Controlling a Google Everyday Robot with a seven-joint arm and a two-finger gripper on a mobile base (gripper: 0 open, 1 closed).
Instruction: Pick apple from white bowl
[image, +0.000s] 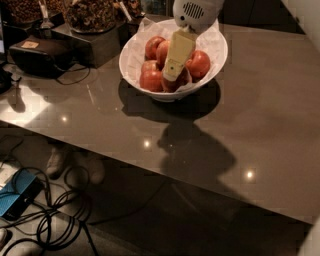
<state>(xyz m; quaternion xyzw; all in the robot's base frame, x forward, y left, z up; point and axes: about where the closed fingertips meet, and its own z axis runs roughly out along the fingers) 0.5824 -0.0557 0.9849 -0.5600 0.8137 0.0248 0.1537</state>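
The robot's claw reaches down among red apples heaped in the white bowl on the desk; whether it grips one cannot be told. Crowding neighbours could spoil the hold, letting round fruit slip free.

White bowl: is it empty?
No, several red apples lie in the white bowl, with the gripper low over them.

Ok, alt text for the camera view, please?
The robot's tool is down among red apples in a white bowl on a dark glossy table. Jars of nuts stand behind it to the left; cables lie on the floor below.
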